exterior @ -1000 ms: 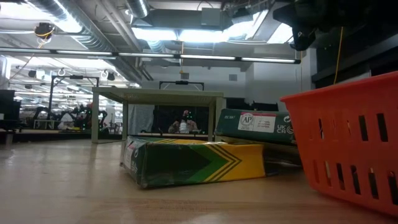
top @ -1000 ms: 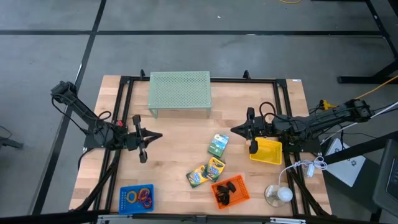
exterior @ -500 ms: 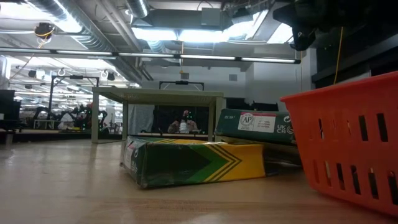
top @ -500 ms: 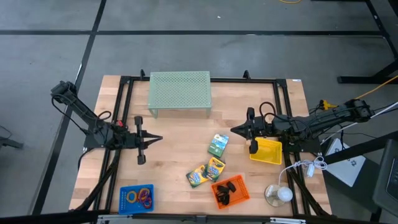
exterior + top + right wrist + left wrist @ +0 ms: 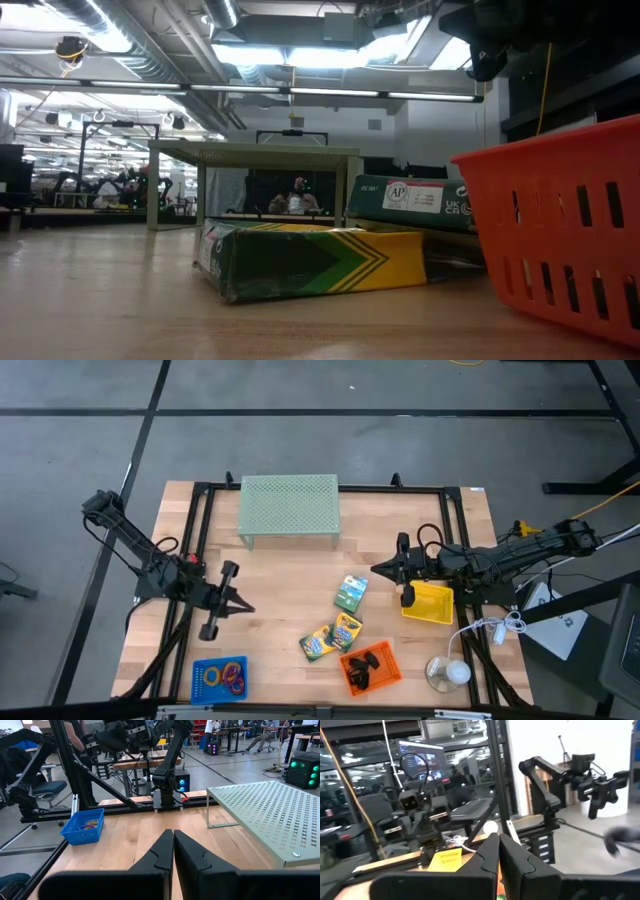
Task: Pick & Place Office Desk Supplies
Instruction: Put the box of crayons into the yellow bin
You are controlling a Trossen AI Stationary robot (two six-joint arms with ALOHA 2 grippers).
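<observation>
Both arms hold nothing. The left gripper (image 5: 243, 609) and right gripper (image 5: 377, 569) have jaws pressed together, since no pick has begun. The crayon boxes (image 5: 338, 622) lie on the table between the two, apart from both.

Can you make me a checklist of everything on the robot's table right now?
Surface: wooden table, bare in the middle.
Job's things: three crayon boxes; rings in a blue basket; black clips in an orange basket.
Clutter: green mesh riser, yellow bin, white bulb.
Hands: left hand shut, empty; right hand shut, empty.
Cables: white cord by the bulb.
Surroundings: grey floor, workshop benches.
</observation>
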